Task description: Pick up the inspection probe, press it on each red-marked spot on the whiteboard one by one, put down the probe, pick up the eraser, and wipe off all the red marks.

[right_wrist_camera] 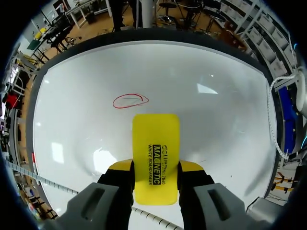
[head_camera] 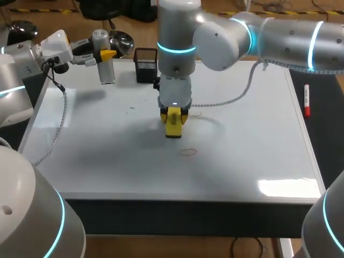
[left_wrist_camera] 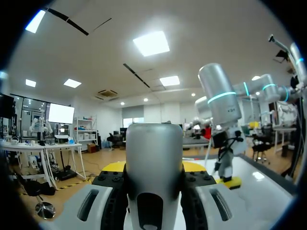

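Wiping stage of the task. My right pincer (right_wrist_camera: 156, 167) is clamped on the yellow eraser (right_wrist_camera: 156, 139), both fingers pressing its long sides, with the eraser's free end pointing down at the whiteboard (head_camera: 242, 150) that forms the counter top. One red oval mark (right_wrist_camera: 130, 101) lies just ahead of the eraser, unwiped. The head view hints at a fainter red trace (head_camera: 196, 113) just beside this pincer, too thin to be sure of. I judge the pressing done and the erasing barely begun. My left pincer (left_wrist_camera: 153, 167) is closed around the silver inspection probe (left_wrist_camera: 153, 143), held well apart from the right pincer, near a black mesh cup (head_camera: 145, 64), so the probe is not yet released.
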